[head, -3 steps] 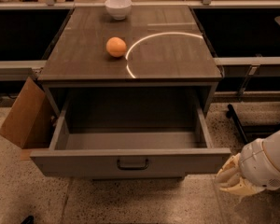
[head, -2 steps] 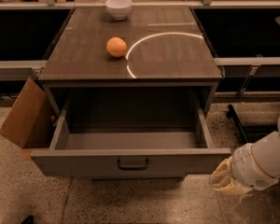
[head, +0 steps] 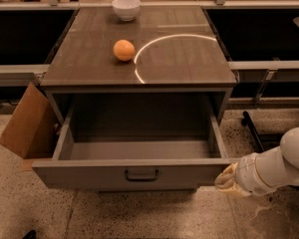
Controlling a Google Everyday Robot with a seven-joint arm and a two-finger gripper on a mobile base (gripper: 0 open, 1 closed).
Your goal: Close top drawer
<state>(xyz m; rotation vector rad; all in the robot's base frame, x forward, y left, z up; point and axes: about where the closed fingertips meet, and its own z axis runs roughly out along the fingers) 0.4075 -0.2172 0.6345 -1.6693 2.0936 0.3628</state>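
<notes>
Edging left and down over the past second, the robot's gripper (head: 225,179) closed on the right front corner of the top drawer (head: 79,176), where it sat level with the grey front panel and touching it or very nearly so. The claw was shut. The white arm (head: 276,166) reached in from the lower right.

The drawer stood pulled all the way out of the cabinet (head: 189,68), empty, with its dark bar handle (head: 141,175) centred on the front and well to the left of the claw. An orange (head: 124,50) lay loose on the cabinet top, and a white bowl (head: 126,8) stood near the back edge. A cardboard flap (head: 27,121) leaned by the drawer's left side.

The push had not yet begun to show, since the drawer was fully open. The chief risk lay in the point of contact. Pressure applied at one corner, far from the centre, could skew the drawer on its runners and jam it partway. The claw could also slide off the corner and pass along the drawer's right side. A hard slam might jolt the cabinet and set the orange rolling toward an edge.
</notes>
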